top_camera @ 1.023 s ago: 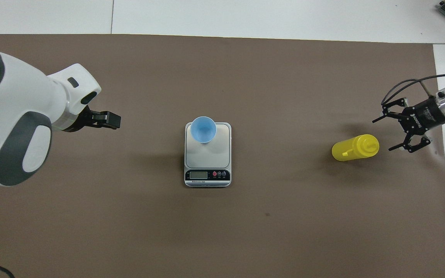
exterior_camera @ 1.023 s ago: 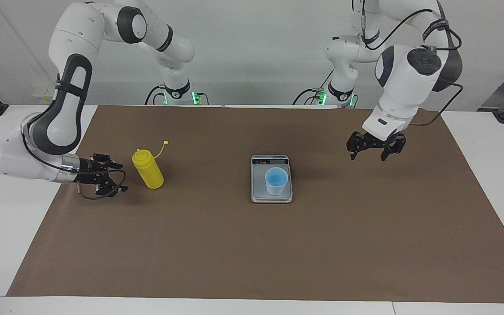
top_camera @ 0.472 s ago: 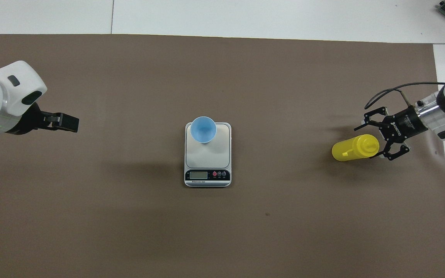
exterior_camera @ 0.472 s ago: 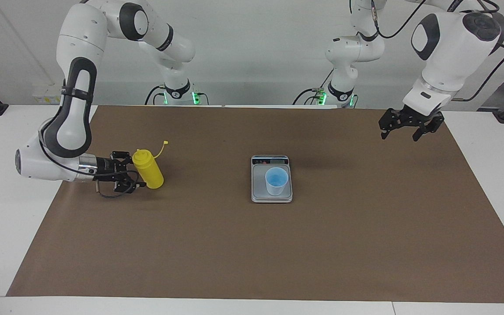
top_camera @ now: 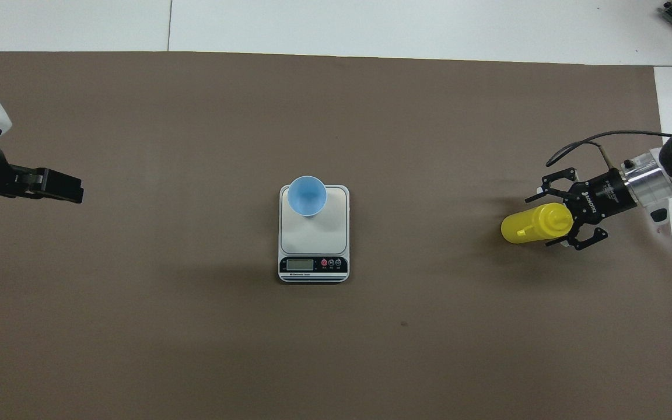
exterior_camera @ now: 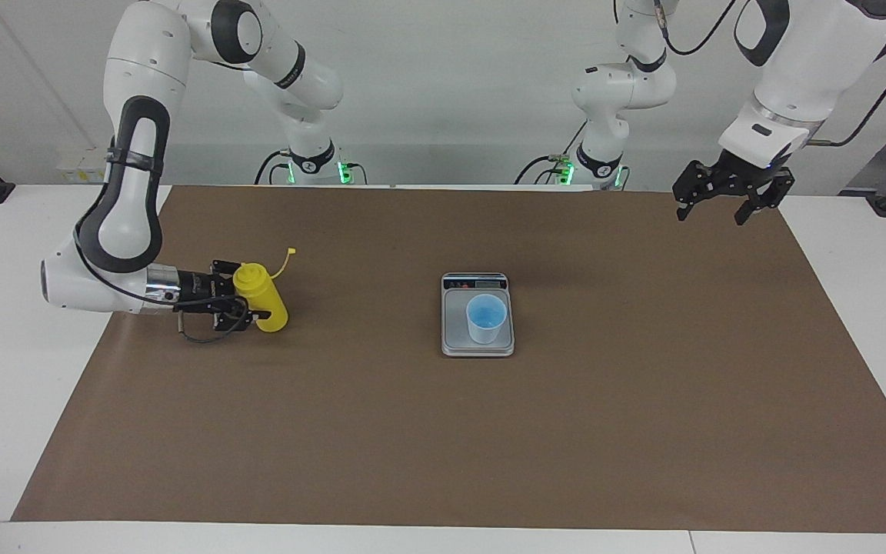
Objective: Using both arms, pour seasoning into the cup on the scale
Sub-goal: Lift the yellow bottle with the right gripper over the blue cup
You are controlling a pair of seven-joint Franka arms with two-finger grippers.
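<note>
Right tool [exterior_camera: 241, 298], fingers spread around my seasoning bottle [exterior_camera: 261, 296] at frame left, grips nothing yet. Closing off-centre could topple it. Cup [exterior_camera: 486, 318] sits on scale [exterior_camera: 477, 345], mid-worktop. Left tool [exterior_camera: 724, 191], open, waits upper right. Earlier, my right tool stood apart from the bottle.
</note>
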